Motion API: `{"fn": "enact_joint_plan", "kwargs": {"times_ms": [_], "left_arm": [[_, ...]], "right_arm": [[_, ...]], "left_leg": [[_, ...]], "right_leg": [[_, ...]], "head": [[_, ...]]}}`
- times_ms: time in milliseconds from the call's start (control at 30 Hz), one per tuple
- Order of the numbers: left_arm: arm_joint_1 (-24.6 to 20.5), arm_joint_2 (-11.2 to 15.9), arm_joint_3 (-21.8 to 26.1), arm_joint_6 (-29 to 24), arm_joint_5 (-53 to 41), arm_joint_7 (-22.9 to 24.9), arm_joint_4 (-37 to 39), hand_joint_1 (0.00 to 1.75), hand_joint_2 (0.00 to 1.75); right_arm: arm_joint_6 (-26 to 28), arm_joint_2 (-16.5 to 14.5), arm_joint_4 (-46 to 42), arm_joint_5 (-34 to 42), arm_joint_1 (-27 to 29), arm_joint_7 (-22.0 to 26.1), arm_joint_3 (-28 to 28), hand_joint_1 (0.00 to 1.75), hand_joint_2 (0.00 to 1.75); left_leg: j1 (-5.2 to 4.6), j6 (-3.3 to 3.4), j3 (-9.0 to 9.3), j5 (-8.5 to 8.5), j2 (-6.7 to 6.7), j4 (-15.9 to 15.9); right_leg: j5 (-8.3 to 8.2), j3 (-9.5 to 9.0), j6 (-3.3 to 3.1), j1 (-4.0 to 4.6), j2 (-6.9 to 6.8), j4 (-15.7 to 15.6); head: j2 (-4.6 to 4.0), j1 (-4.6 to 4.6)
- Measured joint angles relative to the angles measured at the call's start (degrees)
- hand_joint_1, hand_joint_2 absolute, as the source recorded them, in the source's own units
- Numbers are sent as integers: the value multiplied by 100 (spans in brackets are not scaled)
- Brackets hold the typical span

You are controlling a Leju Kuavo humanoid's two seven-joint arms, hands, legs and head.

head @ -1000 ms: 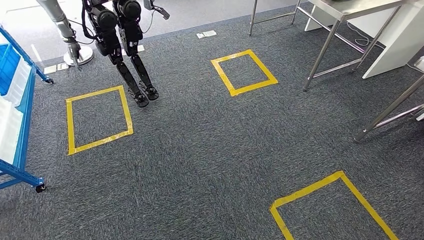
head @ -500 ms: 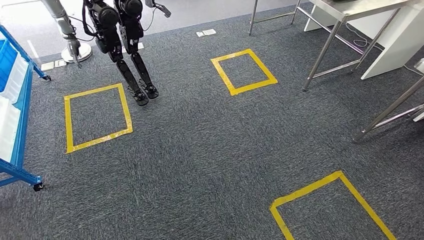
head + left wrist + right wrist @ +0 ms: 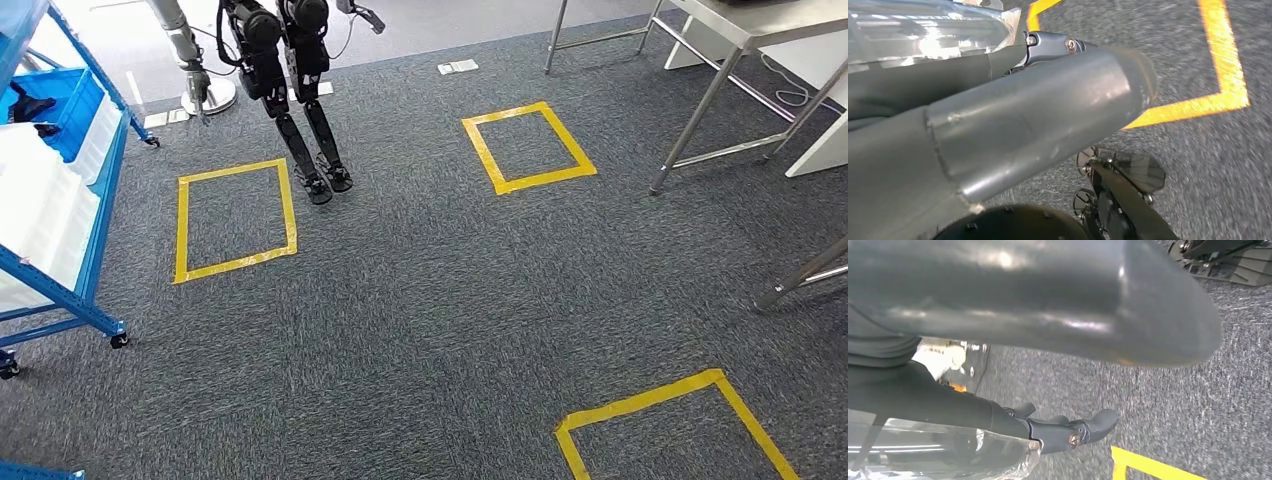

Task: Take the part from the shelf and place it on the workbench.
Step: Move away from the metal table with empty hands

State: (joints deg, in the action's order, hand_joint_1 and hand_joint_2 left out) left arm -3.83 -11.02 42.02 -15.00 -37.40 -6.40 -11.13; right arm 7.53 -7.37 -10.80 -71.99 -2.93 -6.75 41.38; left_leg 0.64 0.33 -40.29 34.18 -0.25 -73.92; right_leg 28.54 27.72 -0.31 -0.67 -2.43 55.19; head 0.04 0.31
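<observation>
My view swung left, more of the blue shelf [image 3: 60,190] appeared; turning toward it. My right fingers are open; can't tell my left fingers' state.

we are looking at grey carpet floor [image 3: 430,300] carrying yellow tape squares [image 3: 235,220], another robot's feet [image 3: 326,182] and a round stand base [image 3: 210,97]. the blue wheeled shelf [image 3: 60,200] is standing at left, steel workbench legs [image 3: 700,120] at right.
</observation>
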Motion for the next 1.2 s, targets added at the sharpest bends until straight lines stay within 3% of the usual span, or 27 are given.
{"fn": "enact_joint_plan", "kwargs": {"times_ms": [33, 67, 133, 200, 267, 333, 367, 433, 500, 533, 567, 633, 700, 800, 867, 933, 1000, 1033, 1067, 1100, 1167, 1200], "left_arm": [[5, 1, 9, -1, 11, 1, 0, 0, 0], [8, 1, 20, -1, 21, 1, 0, 0, 0], [-1, 3, 40, -2, 24, 2, 0, 0, 0], [-17, 2, 55, -2, 24, 2, -1, 0, 0], [-19, 2, 70, -4, 27, 2, -1, 0, 0], [-15, -2, 83, -8, 33, 2, 0, 0, 0], [-17, -4, 87, -10, 37, 3, -1, 0, 0], [-25, -7, 92, -13, 40, 3, -1, 0, 0], [-24, -7, 98, -13, 41, 2, -1, 0, 0], [-19, -7, 102, -13, 42, 2, 0, 0, 0], [-15, -8, 107, -13, 43, 2, 0, 0, 0], [-13, -12, 115, -12, 45, 2, 0, 0, 0], [-14, -13, 125, -10, 60, 3, -1, 0, 0], [7, -9, 144, -9, 98, -21, 0, 0, 0], [12, -10, 170, -23, 146, -74, 0, 0, 0], [-2, -16, 211, -42, 195, -139, 0, 0, 0], [-8, -27, 251, -57, 251, -187, 0, 0, 0], [-6, -33, 273, -69, 285, -207, 0, 0, 0], [-3, -39, 299, -98, 326, -228, 0, 0, 0], [-3, -46, 333, -152, 362, -261, -1, 0, 0], [-21, -74, 399, -362, 446, -401, -3, 0, 0], [-37, -96, 438, -489, 501, -516, -4, 0, 0]], "right_arm": [[-6, 1, 0, -15, -2, 2, 0, 0, 0], [-13, 1, 0, -26, -8, 4, 0, 0, 0], [-23, -2, 0, -36, -21, 11, 0, 0, 0], [-30, -2, 0, -38, -29, 14, 0, 0, 0], [-34, 1, -1, -43, -37, 15, 0, 0, 0], [-40, 2, -1, -52, -42, 16, 0, 0, 0], [-44, 1, -1, -56, -40, 17, 0, 0, 0], [-55, -1, 0, -61, -24, 19, -1, 0, 0], [-63, 0, 0, -63, -9, 19, -1, 0, 0], [-63, 2, 0, -64, -5, 18, -1, 0, 0], [-63, 5, 0, -64, -2, 18, 0, 0, 0], [-71, 13, 1, -66, -5, 17, 0, 0, 0], [-85, 17, 2, -68, -13, 17, -1, 0, 0], [-117, 22, 2, -77, -46, 17, -2, 0, 0], [-166, 26, 2, -98, -49, 17, -2, 0, 0], [-214, 27, 2, -133, -33, 15, -4, 0, 0], [-271, 34, 2, -176, -11, 8, -13, 0, 0], [-303, 38, 2, -206, -5, 2, -20, 0, 0], [-334, 42, 2, -241, -5, -5, -31, 0, 0], [-361, 43, 2, -286, -7, -17, -48, 0, 0], [-413, 44, 2, -385, -10, -38, -102, 0, 0], [-445, 48, 1, -444, -11, -49, -138, 0, 0]], "left_leg": [[-1, 12, 34, -101, 15, 76], [-3, 33, 186, -287, 48, 379], [-36, 95, 625, -648, 286, 1224], [-85, 139, 839, -765, 458, 1667], [-113, 167, 827, -758, 360, 1704], [-98, 225, 841, -794, 234, 1750], [-82, 257, 846, -818, 168, 1773], [-71, 294, 833, -842, 29, 1780], [-74, 300, 826, -847, -133, 1775], [-74, 299, 831, -847, -217, 1771], [-72, 295, 841, -846, -300, 1766], [-71, 269, 854, -838, -454, 1744], [-85, 213, 837, -824, -568, 1711], [-77, 142, 783, -820, -647, 1679], [-64, 96, 659, -649, -445, 1429], [-55, 47, 346, -274, -145, 768], [-31, 15, 21, -19, -32, 106], [-21, 10, -32, -29, -7, 4], [-14, 15, 35, -141, 18, 134], [-11, 29, 217, -323, 74, 474], [-36, 73, 651, -620, 327, 1267], [-58, 97, 780, -684, 417, 1513]], "right_leg": [[9, -8, -8, 11, -62, 0], [19, -21, -17, 19, -116, 0], [51, -56, -13, 57, -213, 5], [87, -72, 23, 102, -296, 12], [113, -86, 68, 123, -396, 5], [212, -43, 110, 106, -272, 135], [338, 56, 116, 92, -125, 363], [688, 430, 95, 60, 152, 1149], [867, 764, 126, 47, 209, 1777], [810, 789, 174, 40, 219, 1784], [655, 695, 232, 28, 234, 1537], [269, 349, 323, -10, 366, 707], [58, 166, 285, -15, 478, 200], [10, 132, 139, -7, 395, 149], [-15, 120, 55, -28, 289, 139], [-15, 126, -6, -9, 166, 134], [-3, 133, -31, 18, 21, 135], [2, 136, -37, 26, -49, 135], [7, 136, -42, 31, -113, 135], [15, 133, -44, 33, -175, 135], [38, 111, -30, 61, -280, 137], [52, 94, -11, 79, -328, 138]], "head": [[0, 0], [0, -1], [0, -1], [0, 7], [1, 15], [1, 19], [1, 23], [0, 33], [0, 33], [0, 34], [0, 32], [0, 34], [0, 37], [0, 26], [0, 6], [0, -18], [0, -25], [0, -26], [0, -27], [0, -27], [0, -26], [0, -20]]}}
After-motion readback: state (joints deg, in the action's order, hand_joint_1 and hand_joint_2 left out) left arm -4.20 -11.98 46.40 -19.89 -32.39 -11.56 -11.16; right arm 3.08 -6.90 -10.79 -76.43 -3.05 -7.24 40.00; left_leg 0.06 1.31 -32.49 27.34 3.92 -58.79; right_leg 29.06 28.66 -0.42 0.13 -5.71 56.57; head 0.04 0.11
